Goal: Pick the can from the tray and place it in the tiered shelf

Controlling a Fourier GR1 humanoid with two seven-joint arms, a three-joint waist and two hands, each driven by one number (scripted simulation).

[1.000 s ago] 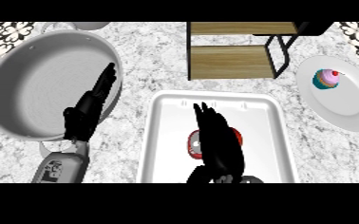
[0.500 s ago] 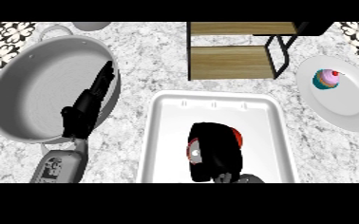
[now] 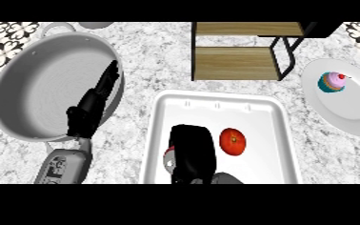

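The white tray (image 3: 271, 119) lies at the lower middle of the head view. My right hand (image 3: 192, 151) is inside it with its fingers curled down over the can (image 3: 169, 158). Only a grey and red sliver of the can shows at the hand's left side. A red round fruit (image 3: 233, 141) lies in the tray just right of the hand. The wooden tiered shelf (image 3: 235, 63) with black legs stands beyond the tray, at the top right. My left hand (image 3: 90, 106) rests open, fingers straight, over the right rim of a big pan.
A large grey pan (image 3: 42, 88) fills the left side. A white plate (image 3: 334, 107) holding a pink and teal cupcake (image 3: 332, 82) sits at the right edge. Marble counter shows between the pan and the tray.
My right hand's fingers, straight a second ago, have curled down round the can and the hand has moved toward the tray's left side. The left hand has not moved.
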